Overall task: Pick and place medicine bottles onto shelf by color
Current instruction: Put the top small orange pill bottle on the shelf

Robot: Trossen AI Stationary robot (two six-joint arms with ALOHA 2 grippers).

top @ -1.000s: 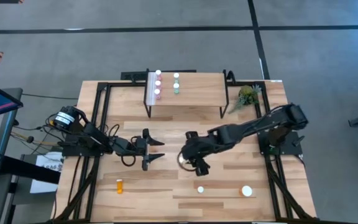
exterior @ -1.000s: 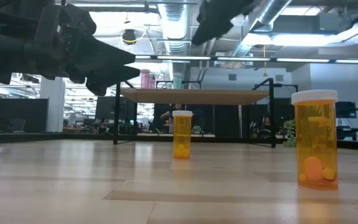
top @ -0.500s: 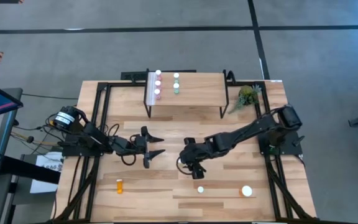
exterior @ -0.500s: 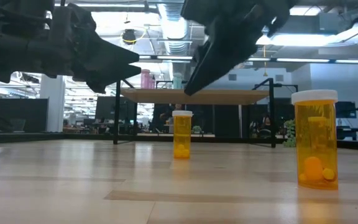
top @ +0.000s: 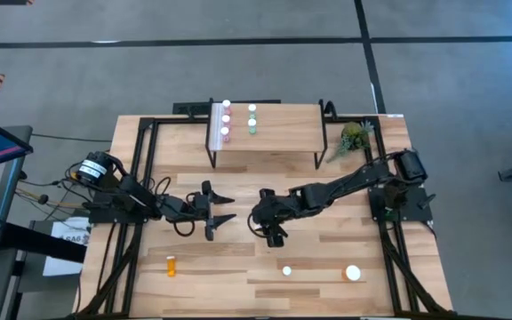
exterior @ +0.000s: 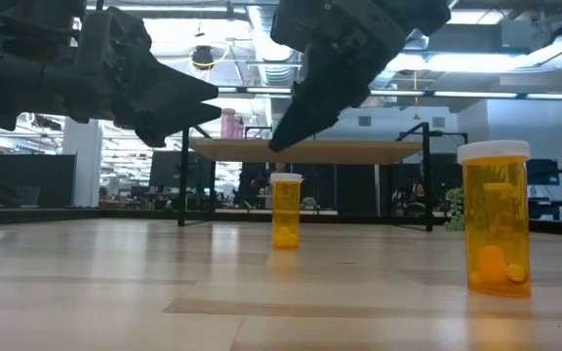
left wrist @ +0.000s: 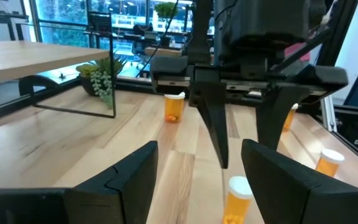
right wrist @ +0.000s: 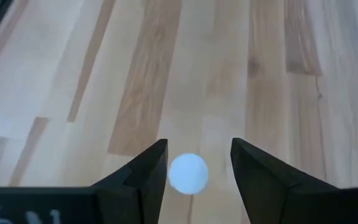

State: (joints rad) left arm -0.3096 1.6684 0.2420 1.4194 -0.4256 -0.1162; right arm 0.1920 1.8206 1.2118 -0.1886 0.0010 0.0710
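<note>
A small orange medicine bottle [left wrist: 237, 199] with a white cap [right wrist: 188, 173] stands upright on the table's middle. My right gripper [top: 268, 231] hangs open just above it, slanting down, one finger on each side of the cap and clear of it. My left gripper [top: 228, 212] waits open and level, left of the middle, pointing at the right gripper. The shelf [top: 283, 133] stands at the far edge. On its left end stand pink bottles [top: 226, 120] in one row and teal bottles [top: 252, 120] in a second row beside them.
An orange bottle [top: 171, 265] lies near the front left. Another small bottle [top: 286, 270] and a wide orange one [top: 353, 273] stand near the front edge. A small green plant [top: 354, 135] sits right of the shelf.
My right gripper has come down over the small orange bottle and shifted a little toward the table's left, tipping more steeply downward. Its fingers stay apart.
</note>
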